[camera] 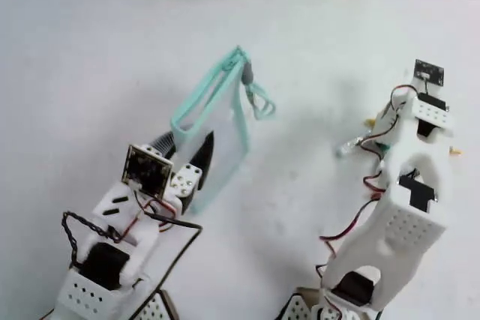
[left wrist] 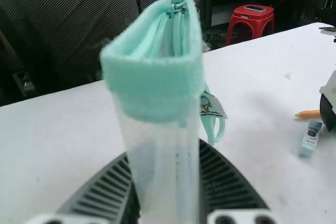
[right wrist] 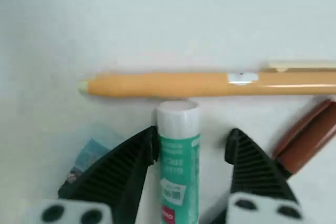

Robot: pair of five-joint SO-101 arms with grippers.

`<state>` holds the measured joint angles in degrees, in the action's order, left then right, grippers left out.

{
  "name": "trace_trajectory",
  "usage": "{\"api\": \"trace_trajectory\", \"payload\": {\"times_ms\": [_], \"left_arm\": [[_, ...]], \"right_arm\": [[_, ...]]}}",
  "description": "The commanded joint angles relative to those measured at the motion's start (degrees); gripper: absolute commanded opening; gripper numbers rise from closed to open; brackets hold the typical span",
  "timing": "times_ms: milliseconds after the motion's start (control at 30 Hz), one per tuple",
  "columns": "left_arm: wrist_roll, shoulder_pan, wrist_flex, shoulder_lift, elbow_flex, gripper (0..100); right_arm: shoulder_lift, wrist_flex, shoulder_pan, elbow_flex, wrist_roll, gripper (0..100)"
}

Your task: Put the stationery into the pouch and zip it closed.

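A clear pouch (camera: 210, 118) with mint-green trim stands upright on the white table, its zip mouth (left wrist: 157, 61) gaping at the top. My left gripper (camera: 182, 148) is shut on the pouch's lower end (left wrist: 163, 161). Farther right, my right gripper (right wrist: 191, 145) hangs low over the table, open, with one finger on each side of a green-and-white glue stick (right wrist: 178, 156). Just beyond the glue stick's cap lies an orange pen (right wrist: 210, 84), crosswise. A brown pen-like item (right wrist: 307, 137) lies beside one finger, and a small blue item (right wrist: 86, 156) beside the other.
The mint wrist loop and paper tag (left wrist: 212, 111) trail from the pouch's far end. From the left wrist, the orange pen's tip (left wrist: 307, 114) and the small blue item (left wrist: 311, 136) lie by the right arm. Bare table (camera: 300, 185) separates the two arms.
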<state>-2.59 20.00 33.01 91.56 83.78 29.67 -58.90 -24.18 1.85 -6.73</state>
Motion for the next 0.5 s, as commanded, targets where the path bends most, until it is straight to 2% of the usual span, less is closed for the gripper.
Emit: {"api": "trace_trajectory", "payload": {"times_ms": [0, 167, 467], "left_arm": [[-0.79, 0.22, -0.62, -0.22, 0.00, 11], [-0.79, 0.22, -0.53, -0.22, 0.00, 11], [-0.79, 0.48, -0.35, -0.22, 0.09, 11]], "right_arm": [[0.84, 0.31, 0.31, 2.20, -1.85, 9.7], [-3.12, -1.98, -0.66, 2.20, -1.67, 1.5], [-27.21, -11.82, 3.91, 2.02, -1.67, 1.9]]}}
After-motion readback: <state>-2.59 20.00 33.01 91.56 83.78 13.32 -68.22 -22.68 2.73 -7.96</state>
